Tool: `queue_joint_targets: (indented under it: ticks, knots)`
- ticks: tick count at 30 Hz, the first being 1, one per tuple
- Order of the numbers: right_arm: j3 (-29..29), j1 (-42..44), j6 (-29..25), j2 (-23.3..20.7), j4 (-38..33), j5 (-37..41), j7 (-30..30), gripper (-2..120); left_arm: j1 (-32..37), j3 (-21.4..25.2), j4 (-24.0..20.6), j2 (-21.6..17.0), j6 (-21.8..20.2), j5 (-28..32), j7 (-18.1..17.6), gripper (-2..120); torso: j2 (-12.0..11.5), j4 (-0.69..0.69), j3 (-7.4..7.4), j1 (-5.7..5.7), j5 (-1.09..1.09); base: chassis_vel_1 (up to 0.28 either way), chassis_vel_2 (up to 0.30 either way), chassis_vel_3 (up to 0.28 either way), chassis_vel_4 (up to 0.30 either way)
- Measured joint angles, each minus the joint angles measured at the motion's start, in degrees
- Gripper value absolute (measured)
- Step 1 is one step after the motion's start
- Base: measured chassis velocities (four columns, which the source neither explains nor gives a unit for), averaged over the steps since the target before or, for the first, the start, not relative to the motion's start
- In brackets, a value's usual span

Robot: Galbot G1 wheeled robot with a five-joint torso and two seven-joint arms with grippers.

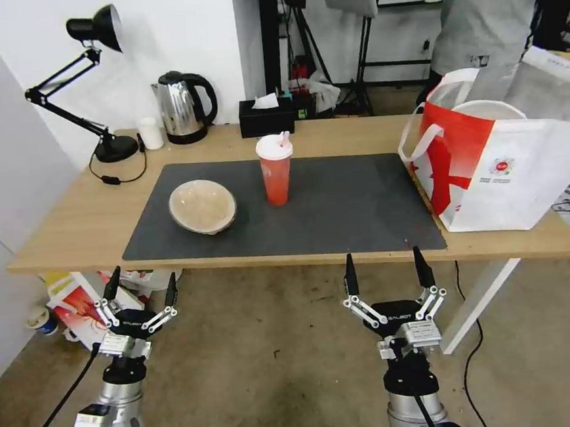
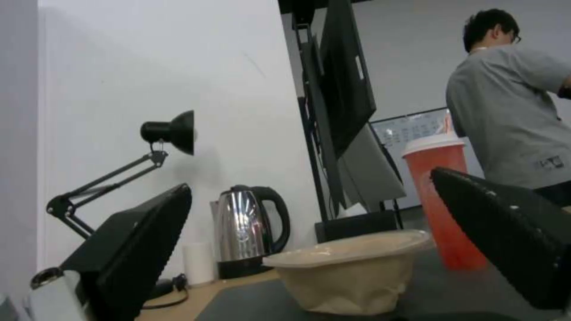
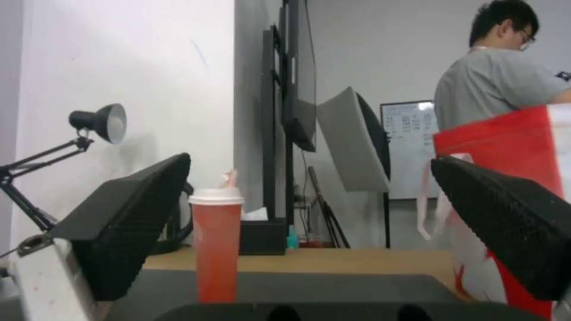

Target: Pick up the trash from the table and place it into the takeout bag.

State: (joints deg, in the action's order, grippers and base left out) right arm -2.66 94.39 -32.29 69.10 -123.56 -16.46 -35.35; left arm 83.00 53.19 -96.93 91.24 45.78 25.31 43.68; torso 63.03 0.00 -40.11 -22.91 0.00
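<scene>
On the dark mat of the table (image 1: 88, 216) sit a shallow beige bowl (image 1: 202, 207) (image 2: 351, 267) and, to its right, a red drink cup (image 1: 275, 168) (image 2: 443, 205) (image 3: 216, 249) with white lid and straw. The takeout bag (image 1: 498, 157) (image 3: 506, 147), white with red panels, stands open at the table's right end. My left gripper (image 1: 141, 287) is held open just off the table's front edge, above table height, in front of the bowl. My right gripper (image 1: 386, 263) is open too, just off the front edge, right of the cup. Both hold nothing.
At the table's back stand a black desk lamp (image 1: 90, 84), a steel kettle (image 1: 181, 106), a small white cup (image 1: 151, 132) and a black tissue box (image 1: 266, 116). Bags and clutter (image 1: 75, 302) lie on the floor under the left end. A person in grey (image 1: 493, 19) stands behind the bag.
</scene>
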Motion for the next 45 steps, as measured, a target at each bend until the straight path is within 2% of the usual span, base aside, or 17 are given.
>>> queue_joint_targets:
  ticks: [6,9,15,19,23,25,28,30,36,45]
  knots:
    - [0.94,-4.03,4.55,-1.47,-1.97,4.49,3.4,100,0.18,-0.37,0.0,0.0,0.0,-0.03,0.07,100,0.0,-0.01,0.0,0.0,0.0,0.0,0.0,0.0,0.0]
    - [1.37,-9.45,8.75,-4.21,-2.76,9.29,5.59,100,0.33,-0.6,0.0,0.01,0.0,-0.22,0.19,100,0.0,0.0,0.0,0.0,0.0,0.0,0.0,0.0,0.0]
    - [1.96,-14.69,13.62,-7.92,-3.28,15.2,6.39,100,0.44,-0.59,-0.01,0.02,0.0,-0.33,0.26,100,-0.01,0.02,-0.01,0.0,0.0,0.0,0.0,0.0,0.0]
    - [3.17,-25.26,19.5,-15.46,-0.2,27.68,7.95,100,0.61,-0.47,0.11,0.04,0.0,-0.7,0.35,100,-0.02,0.0,-0.01,-0.02,0.0,0.0,0.0,0.0,0.0]
    - [3.14,-29.94,21.84,-18.13,1.09,32.93,10.35,100,0.27,-0.56,0.28,0.03,-0.05,-1.28,0.28,100,-0.02,0.02,-0.01,-0.02,0.0,0.0,0.0,0.0,0.0]
    - [3.18,-31.01,22.59,-18.73,1.38,34.47,11.02,100,0.18,-0.6,0.34,0.03,-0.08,-1.56,0.26,100,-0.02,-0.03,-0.01,-0.02,-0.01,0.0,0.0,0.0,0.0]
    - [4.45,-34.97,24.94,-20.29,2.98,39.8,13.5,100,0.18,-0.66,0.67,0.02,-0.08,-2.06,0.22,100,-0.02,0.02,-0.01,-0.02,0.01,0.0,0.0,0.0,0.0]
    - [4.51,-35.21,25.04,-20.37,3.12,40.07,13.63,100,0.17,-0.66,0.69,0.02,-0.08,-2.08,0.22,100,-0.02,0.01,-0.01,-0.02,0.0,0.0,0.0,0.0,0.0]
    - [7.07,-43.58,28.47,-22.89,7.82,50.17,17.89,100,0.28,-1.06,0.83,0.03,-0.05,-2.67,0.21,100,-0.01,0.0,-0.01,-0.02,-0.01,0.0,0.0,0.0,0.0]
    - [11.85,-51.64,31.31,-22.72,11.98,55.45,20.16,100,0.31,-1.23,0.75,0.06,-0.03,-3.06,0.11,100,0.0,0.0,0.0,-0.01,-0.01,0.0,0.0,0.0,0.0]
